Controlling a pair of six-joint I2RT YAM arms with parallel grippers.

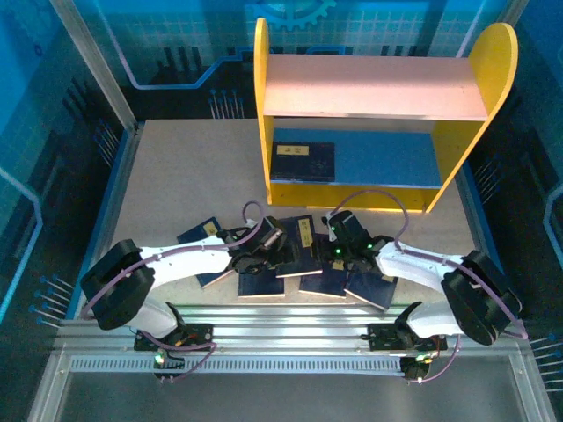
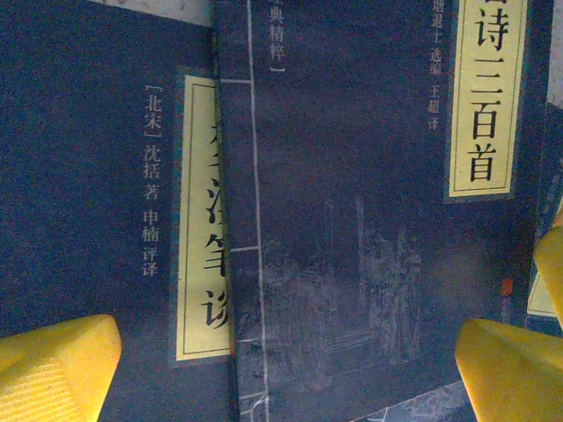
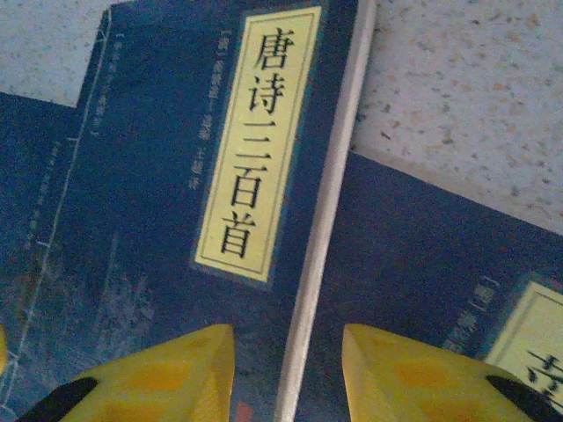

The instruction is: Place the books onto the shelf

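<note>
Several navy books lie in a loose overlapping pile (image 1: 261,283) on the table in front of the shelf (image 1: 374,86). One more book (image 1: 303,161) lies flat on the shelf's blue lower board. My left gripper (image 1: 278,251) hovers low over the pile, its yellow fingers (image 2: 54,369) spread wide and open above a dark cover (image 2: 352,264) with a yellow label (image 2: 479,97). My right gripper (image 1: 331,236) is partly closed and closing further. Its fingers (image 3: 167,378) straddle the white page edge (image 3: 321,264) of a labelled book (image 3: 158,176), which overlaps another book (image 3: 422,264).
The shelf's yellow side panels (image 1: 261,105) rise at the far side of the table. Bare tabletop (image 1: 176,176) lies left of the shelf. A metal rail (image 1: 290,316) runs along the near edge by the arm bases. Blue patterned walls enclose the workspace.
</note>
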